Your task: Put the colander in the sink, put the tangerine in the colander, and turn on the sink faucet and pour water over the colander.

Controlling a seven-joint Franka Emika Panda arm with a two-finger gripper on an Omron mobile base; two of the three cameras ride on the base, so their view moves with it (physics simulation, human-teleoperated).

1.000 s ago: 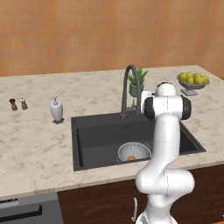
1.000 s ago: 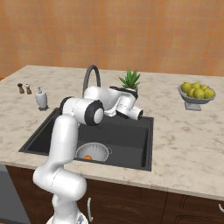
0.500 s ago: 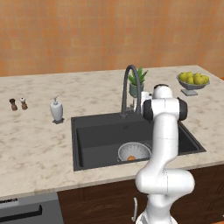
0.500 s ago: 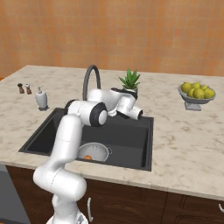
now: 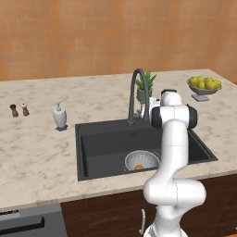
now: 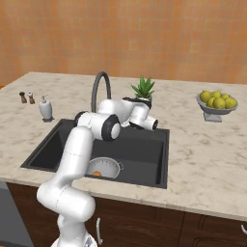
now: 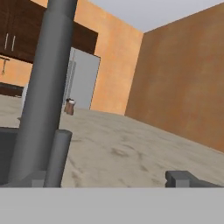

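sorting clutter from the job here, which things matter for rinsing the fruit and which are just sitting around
For the job:
colander, in the sink
tangerine, in the colander
faucet
tool, open, close by the faucet

Just lying about:
soap bottle
salt and pepper shakers
potted plant
fruit bowl
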